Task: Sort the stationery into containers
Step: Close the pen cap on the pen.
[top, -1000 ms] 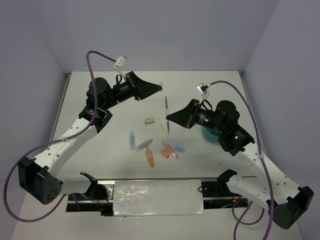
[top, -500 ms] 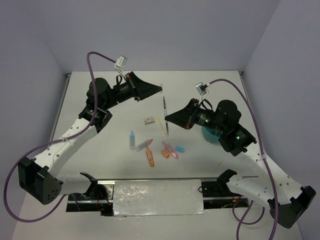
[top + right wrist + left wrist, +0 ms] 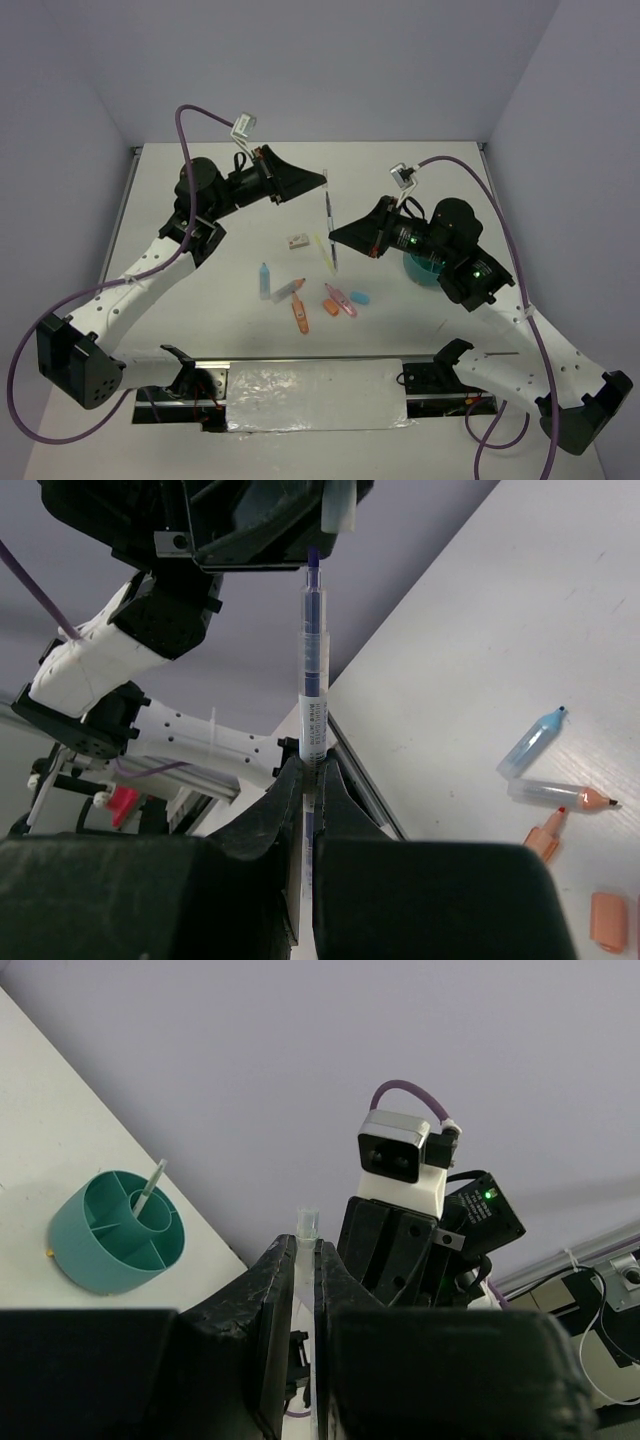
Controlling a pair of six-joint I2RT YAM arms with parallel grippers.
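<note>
Two grippers meet in mid-air over the middle of the white table (image 3: 370, 165). The right gripper (image 3: 310, 780) is clenched on a blue-inked pen (image 3: 313, 660), which stands upright in the centre of the right wrist view with its bare tip uppermost. The left gripper (image 3: 300, 1260) is clamped on a clear cap (image 3: 306, 1225) that pokes out past its fingertips. In the right wrist view the cap sits at the top edge, just beside the pen tip (not on it).

The teal cup (image 3: 115, 1235) rests at the lower left of the left wrist view with one thin pen (image 3: 150, 1190) leaning in a compartment. In the top view the cup is right of centre, mostly hidden behind the right arm.

Loose on the table, below centre in the top view, lie a light blue tube (image 3: 264, 280), an orange highlighter (image 3: 300, 316), a pink highlighter (image 3: 340, 300), a blue cap (image 3: 360, 297), a yellow pen (image 3: 322, 250) and a pink-white eraser (image 3: 297, 241).
</note>
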